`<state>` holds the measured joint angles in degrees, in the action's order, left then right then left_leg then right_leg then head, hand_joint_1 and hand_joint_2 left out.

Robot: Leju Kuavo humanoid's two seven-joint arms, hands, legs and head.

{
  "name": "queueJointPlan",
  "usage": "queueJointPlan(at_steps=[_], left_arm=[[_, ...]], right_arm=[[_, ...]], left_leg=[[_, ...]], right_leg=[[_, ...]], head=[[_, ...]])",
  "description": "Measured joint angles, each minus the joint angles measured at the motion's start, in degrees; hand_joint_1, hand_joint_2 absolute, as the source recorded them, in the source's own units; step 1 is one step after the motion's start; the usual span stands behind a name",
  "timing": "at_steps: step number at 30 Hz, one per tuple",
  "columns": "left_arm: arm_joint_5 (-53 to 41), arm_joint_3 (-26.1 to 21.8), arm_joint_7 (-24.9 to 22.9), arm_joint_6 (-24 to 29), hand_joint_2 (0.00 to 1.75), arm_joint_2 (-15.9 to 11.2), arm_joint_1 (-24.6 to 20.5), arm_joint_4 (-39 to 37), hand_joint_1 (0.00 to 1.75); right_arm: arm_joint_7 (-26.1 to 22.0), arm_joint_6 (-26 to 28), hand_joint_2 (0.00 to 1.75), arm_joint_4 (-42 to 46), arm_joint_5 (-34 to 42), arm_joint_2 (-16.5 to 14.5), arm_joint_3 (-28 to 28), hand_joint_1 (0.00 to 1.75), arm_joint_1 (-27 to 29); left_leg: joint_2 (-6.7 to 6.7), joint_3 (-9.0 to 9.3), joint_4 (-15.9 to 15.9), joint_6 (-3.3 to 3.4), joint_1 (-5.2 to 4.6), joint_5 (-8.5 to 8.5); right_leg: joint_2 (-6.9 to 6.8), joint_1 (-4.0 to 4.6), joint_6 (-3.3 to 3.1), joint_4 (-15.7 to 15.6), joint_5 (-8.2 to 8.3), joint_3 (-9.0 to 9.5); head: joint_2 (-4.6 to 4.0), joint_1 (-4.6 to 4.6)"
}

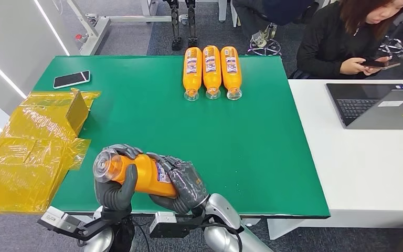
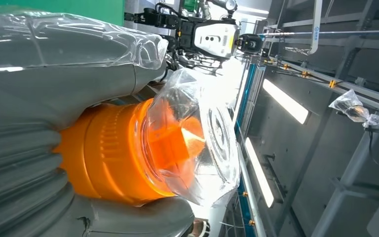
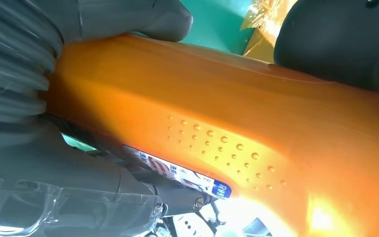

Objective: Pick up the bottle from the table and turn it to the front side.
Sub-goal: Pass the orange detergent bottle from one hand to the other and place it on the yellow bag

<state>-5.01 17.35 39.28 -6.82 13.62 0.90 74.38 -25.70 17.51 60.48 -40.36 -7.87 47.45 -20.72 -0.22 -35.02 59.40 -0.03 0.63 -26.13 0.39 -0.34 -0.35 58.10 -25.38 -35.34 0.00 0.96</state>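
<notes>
From the head view I see both of my hands wrapped around one orange bottle point(image 1: 146, 176) above the near edge of the green table point(image 1: 252, 152). The left hand point(image 1: 114, 185) grips the clear end, and the right hand point(image 1: 184, 182) clasps the labelled middle and the other end, so the bottle lies roughly sideways between them, lifted off the table top. Three more orange bottles point(image 1: 212, 71) lie side by side at the far edge, touching or nearly so. A phone point(image 1: 71, 79) rests on the far left corner, and crumpled yellow wrapping point(image 1: 31, 149) spills over the left edge. A person point(image 1: 346, 37) sits beyond the white desk point(image 1: 367, 168) on the right, where a laptop point(image 1: 378, 105) sits open.

In the left wrist view, my left hand point(image 2: 34, 108) closes around the bottle point(image 2: 113, 158), with its clear end point(image 2: 202, 143) sticking out past the fingers and plastic film over the hand.

In the right wrist view, the bottle's orange body point(image 3: 237, 123) crosses the picture with a strip of label point(image 3: 177, 173) showing. My right hand point(image 3: 39, 108) presses against it, its thumb point(image 3: 143, 19) lying over the top surface.
</notes>
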Motion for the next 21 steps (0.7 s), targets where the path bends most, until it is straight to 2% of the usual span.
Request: queueJointPlan(at_steps=[3, 7, 21], left_arm=[[-0.01, 0.0, 0.0, 0.0, 1.75, 0.0, 0.0, 0.0, 1.75], [-0.06, 0.0, 0.0, 0.01, 1.75, 0.0, -0.01, 0.0, 1.75], [-0.17, -0.15, -0.13, 0.2, 1.75, 0.0, -0.03, -0.02, 1.75]], right_arm=[[0.08, -0.03, 1.75, 0.01, 0.01, 0.0, 0.03, 1.75, -0.01], [0.22, -0.02, 1.75, 0.03, 0.03, 0.0, 0.15, 0.0, -0.02], [0.13, 1.0, 1.75, 0.32, 0.06, -0.32, 0.81, 0.0, 0.01]], left_leg=[[0.0, 0.0, 0.0, 0.0, 0.0, 0.0], [0.0, 0.0, 0.0, 0.0, 0.0, 0.0], [0.0, 0.0, 0.0, 0.0, 0.0, 0.0]], right_leg=[[0.0, 0.0, 0.0, 0.0, 0.0, 0.0], [0.0, 0.0, 0.0, 0.0, 0.0, 0.0], [0.0, 0.0, 0.0, 0.0, 0.0, 0.0]], head=[[-0.01, 0.0], [0.0, 0.0], [-0.01, 0.0]])
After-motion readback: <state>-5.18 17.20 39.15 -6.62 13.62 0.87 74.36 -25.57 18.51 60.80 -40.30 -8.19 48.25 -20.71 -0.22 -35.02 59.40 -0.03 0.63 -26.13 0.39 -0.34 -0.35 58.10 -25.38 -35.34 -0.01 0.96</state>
